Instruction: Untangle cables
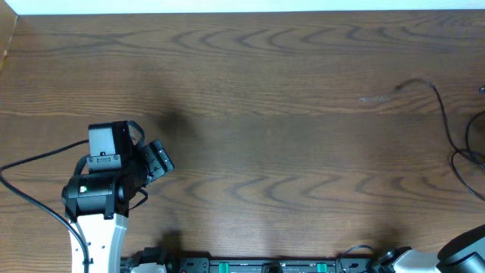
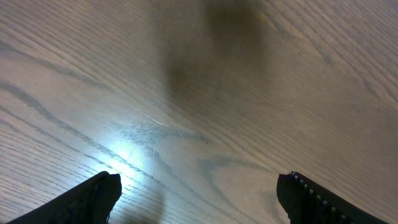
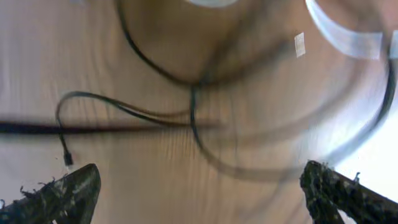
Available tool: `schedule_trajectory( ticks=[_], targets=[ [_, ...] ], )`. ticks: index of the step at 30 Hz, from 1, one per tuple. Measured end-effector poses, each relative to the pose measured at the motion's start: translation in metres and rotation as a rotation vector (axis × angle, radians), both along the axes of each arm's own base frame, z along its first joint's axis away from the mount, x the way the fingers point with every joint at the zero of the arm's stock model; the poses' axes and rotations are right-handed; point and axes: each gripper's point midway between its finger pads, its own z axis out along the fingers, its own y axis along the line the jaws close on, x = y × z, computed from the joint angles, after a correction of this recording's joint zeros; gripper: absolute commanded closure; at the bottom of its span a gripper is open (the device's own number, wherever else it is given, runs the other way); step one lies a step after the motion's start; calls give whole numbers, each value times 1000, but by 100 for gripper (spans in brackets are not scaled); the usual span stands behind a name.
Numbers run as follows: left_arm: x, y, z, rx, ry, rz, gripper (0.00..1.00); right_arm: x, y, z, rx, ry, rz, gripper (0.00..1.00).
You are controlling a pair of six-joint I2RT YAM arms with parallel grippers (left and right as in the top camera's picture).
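Thin black cables (image 1: pixel 447 129) lie at the far right of the table, one plug end (image 1: pixel 402 86) reaching left. In the right wrist view the black cables (image 3: pixel 193 93) cross and loop, blurred, on the wood ahead of my right gripper (image 3: pixel 202 179). One small plug (image 3: pixel 67 160) lies close to its left finger (image 3: pixel 74 190). That gripper is open and empty. A pale, blurred band (image 3: pixel 339 34) curves at the upper right. My left gripper (image 2: pixel 200 182) is open over bare table, far from the cables, at the lower left (image 1: pixel 159 159).
The left arm's thicker black lead (image 1: pixel 30 163) trails over the table's left side. The right arm's base (image 1: pixel 462 249) shows at the bottom right corner. Equipment (image 1: pixel 258 265) lines the front edge. The back edge (image 1: pixel 242 10) meets a white strip.
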Motion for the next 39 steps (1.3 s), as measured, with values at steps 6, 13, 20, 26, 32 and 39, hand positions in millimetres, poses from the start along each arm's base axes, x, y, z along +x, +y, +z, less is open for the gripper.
schedule_trajectory(
  ticks=[6,13,20,26,32,39],
  targets=[
    [0,0,0,0,0,0,14,25,24,12,208,-174,-73,1],
    [2,0,1,1,-8,0,14,50,76,42,518,-370,10,1],
    [2,0,1,1,-8,0,14,52,109,54,717,-392,13,1],
    [2,0,1,1,-9,0,14,83,107,77,646,-545,148,4],
    [2,0,1,1,-8,0,14,104,101,58,340,-468,279,18],
    [2,0,1,1,-9,0,14,108,99,19,-129,-143,495,12]
  ],
)
